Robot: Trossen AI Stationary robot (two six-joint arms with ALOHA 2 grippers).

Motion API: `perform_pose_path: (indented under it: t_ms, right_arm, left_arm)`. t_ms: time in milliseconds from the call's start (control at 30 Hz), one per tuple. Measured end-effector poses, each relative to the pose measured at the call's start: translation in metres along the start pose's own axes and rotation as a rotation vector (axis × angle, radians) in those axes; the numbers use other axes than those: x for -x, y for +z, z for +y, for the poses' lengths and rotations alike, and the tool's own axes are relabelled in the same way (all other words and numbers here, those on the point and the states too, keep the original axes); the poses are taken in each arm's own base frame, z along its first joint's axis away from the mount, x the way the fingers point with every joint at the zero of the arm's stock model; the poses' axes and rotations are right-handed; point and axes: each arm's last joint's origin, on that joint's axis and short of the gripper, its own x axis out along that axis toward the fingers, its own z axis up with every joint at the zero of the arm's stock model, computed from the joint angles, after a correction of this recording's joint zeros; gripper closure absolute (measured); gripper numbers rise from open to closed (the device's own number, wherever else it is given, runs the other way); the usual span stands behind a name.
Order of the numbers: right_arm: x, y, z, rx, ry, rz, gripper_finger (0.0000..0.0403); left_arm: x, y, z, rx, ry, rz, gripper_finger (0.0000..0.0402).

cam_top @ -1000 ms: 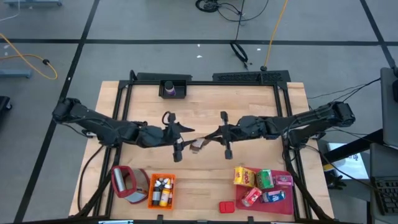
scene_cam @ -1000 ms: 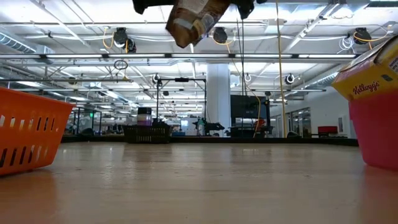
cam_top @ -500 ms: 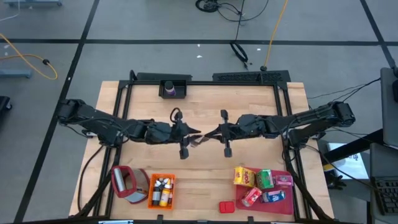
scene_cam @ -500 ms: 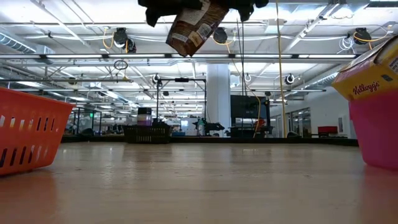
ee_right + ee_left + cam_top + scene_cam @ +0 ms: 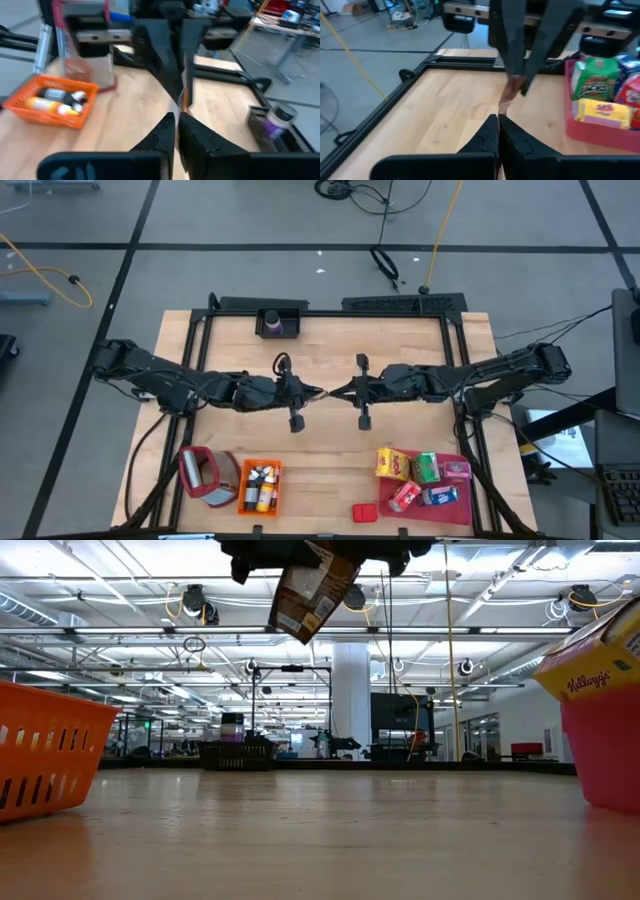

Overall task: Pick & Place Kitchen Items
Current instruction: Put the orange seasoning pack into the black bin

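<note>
A brown packet (image 5: 303,595) with a white label hangs high above the middle of the table, held between my two grippers. From above it shows only as a thin sliver (image 5: 322,393). My left gripper (image 5: 311,392) reaches in from the table's left and is shut on it. My right gripper (image 5: 335,392) reaches in from the right and is also shut on it. The two sets of fingers point at each other, nearly level. My left gripper pinches the packet's thin edge (image 5: 503,109) between its two fingertips, coming nearly level from the table's left. The packet is lifted clear and hangs tilted below the fingers. My right gripper pinches the packet's opposite edge (image 5: 183,99) between its two fingertips, coming nearly level from the table's right. The packet stands on edge between the two grippers, clear of the table.
Near the front edge stand an orange crate (image 5: 260,486) with small bottles, a red-and-white container (image 5: 204,474), a pink tray (image 5: 466,492) with food boxes, and a red box (image 5: 365,511). A black bin holding a purple jar (image 5: 279,323) sits at the far edge.
My left gripper has moved toward the table's right, up to the packet, and has shut on its free edge. The packet, held all along by my right gripper, has turned from lying flat to standing on edge.
</note>
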Motion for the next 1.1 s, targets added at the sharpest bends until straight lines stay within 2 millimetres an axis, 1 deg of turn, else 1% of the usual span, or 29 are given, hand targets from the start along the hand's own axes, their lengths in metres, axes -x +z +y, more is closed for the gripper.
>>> perform_pose_path:
  t_ms: [133,267,433,567,667,767,933,1100]
  right_arm:
    - [0.000,-0.004,-0.001,0.014,-0.037,0.046,0.0370]
    - [0.000,-0.007,-0.001,0.022,-0.048,0.074,0.0317]
    - [0.000,-0.007,-0.001,0.045,-0.076,0.079,0.0245]
    - [0.001,-0.007,-0.001,0.030,-0.076,0.077,0.0211]
    - [0.001,-0.008,0.001,0.001,-0.064,0.095,0.0201]
    - [0.002,-0.009,0.006,0.003,-0.047,0.108,0.0200]
    - [0.003,-0.008,0.016,0.017,-0.017,0.103,0.0208]
    - [0.004,-0.008,0.023,0.027,0.007,0.099,0.0212]
  left_arm:
    - [0.000,-0.005,0.002,-0.012,0.041,0.045,0.0401]
    - [-0.001,-0.011,0.008,0.000,0.097,0.101,0.0401]
    - [-0.006,-0.013,0.023,0.013,0.162,0.131,0.0401]
    - [-0.010,-0.013,0.042,0.034,0.251,0.135,0.0402]
    - [-0.013,-0.015,0.061,0.056,0.387,0.155,0.0402]
    - [-0.015,-0.018,0.083,0.098,0.492,0.180,0.0402]
    - [-0.017,-0.022,0.118,0.179,0.608,0.189,0.0402]
    - [-0.017,-0.023,0.147,0.239,0.699,0.179,0.0402]
